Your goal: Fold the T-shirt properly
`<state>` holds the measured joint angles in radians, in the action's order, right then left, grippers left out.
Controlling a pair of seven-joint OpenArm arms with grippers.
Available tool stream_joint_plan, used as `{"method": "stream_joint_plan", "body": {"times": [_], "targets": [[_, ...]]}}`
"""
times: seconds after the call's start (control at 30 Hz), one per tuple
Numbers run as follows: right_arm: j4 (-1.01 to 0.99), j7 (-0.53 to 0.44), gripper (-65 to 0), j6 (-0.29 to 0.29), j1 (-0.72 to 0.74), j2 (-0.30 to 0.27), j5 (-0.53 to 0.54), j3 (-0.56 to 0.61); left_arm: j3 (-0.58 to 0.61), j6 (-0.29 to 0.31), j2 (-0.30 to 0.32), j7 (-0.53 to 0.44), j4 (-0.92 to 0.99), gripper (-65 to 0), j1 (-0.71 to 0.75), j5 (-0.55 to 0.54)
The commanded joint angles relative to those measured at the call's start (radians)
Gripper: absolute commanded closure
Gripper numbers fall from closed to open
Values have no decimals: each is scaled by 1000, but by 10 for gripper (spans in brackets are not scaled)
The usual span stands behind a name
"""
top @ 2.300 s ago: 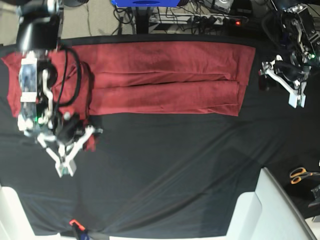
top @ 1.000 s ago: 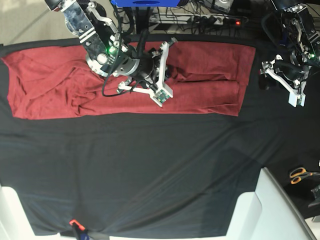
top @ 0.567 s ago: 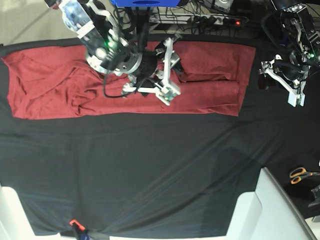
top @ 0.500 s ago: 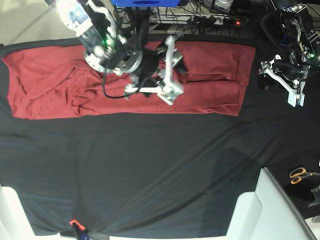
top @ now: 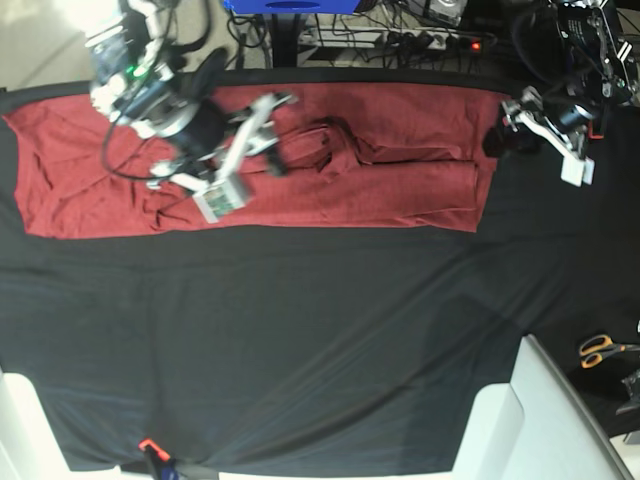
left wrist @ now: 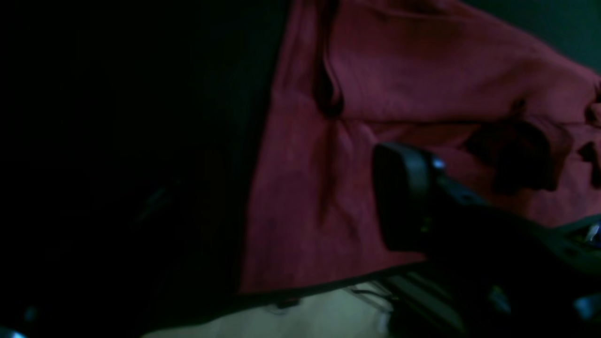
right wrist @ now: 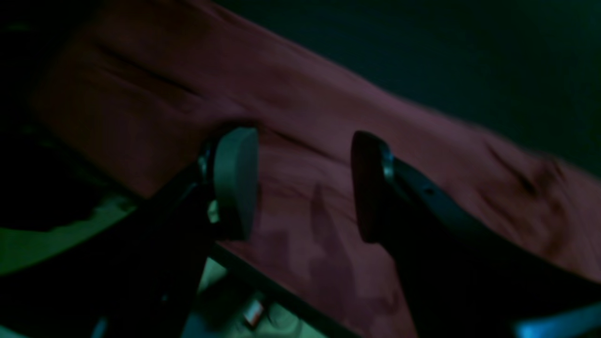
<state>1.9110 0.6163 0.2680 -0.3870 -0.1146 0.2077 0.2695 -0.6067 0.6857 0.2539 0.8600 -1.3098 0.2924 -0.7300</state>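
The rust-red T-shirt [top: 400, 190] lies as a long folded band along the far side of the table, with a raised crease near its middle [top: 335, 150]. My right gripper [top: 243, 152] hovers over the shirt's left-middle part, open and empty. In the right wrist view both fingers [right wrist: 235, 183] stand apart above the red fabric [right wrist: 305, 122]. My left gripper [top: 505, 125] is at the shirt's right edge. In the left wrist view one finger [left wrist: 404, 197] shows over the fabric [left wrist: 300, 197], well off centre. The other finger is lost in the dark.
A black cloth [top: 300, 330] covers the table. Orange-handled scissors [top: 600, 350] lie at the right edge. White bins stand at the front right [top: 560, 420] and front left [top: 20, 420]. Cables and a power strip [top: 430, 40] lie beyond the far edge.
My right gripper has moved left from the shirt's middle, now open, leaving a raised crease there. My left gripper has moved left to the shirt's right edge.
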Motion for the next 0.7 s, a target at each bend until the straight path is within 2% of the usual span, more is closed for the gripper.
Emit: {"method": "stream_joint_plan", "body": {"times": [0.0,0.07,0.33,0.53,0.67], "targets": [[8,-17,-300,12,-5,8,20,6,20,12,23,-38,-14,-525,-22,-23],[5,-19,-300,12,-14,-6,20,11,52,12,25,-48,-14,-546,-28,-26],[-17,-20,-300,12,-19,-10,20,9,58,12,40,-49,2,-551,-38,-23],[-17,-20,-300,12,-19,-10,20,14,61,12,58,-52,174,-553,-109,-17],[-17,-20,-300,12,-19,-10,20,14,64,12,41,-52,212,-555,-138,72]]}}
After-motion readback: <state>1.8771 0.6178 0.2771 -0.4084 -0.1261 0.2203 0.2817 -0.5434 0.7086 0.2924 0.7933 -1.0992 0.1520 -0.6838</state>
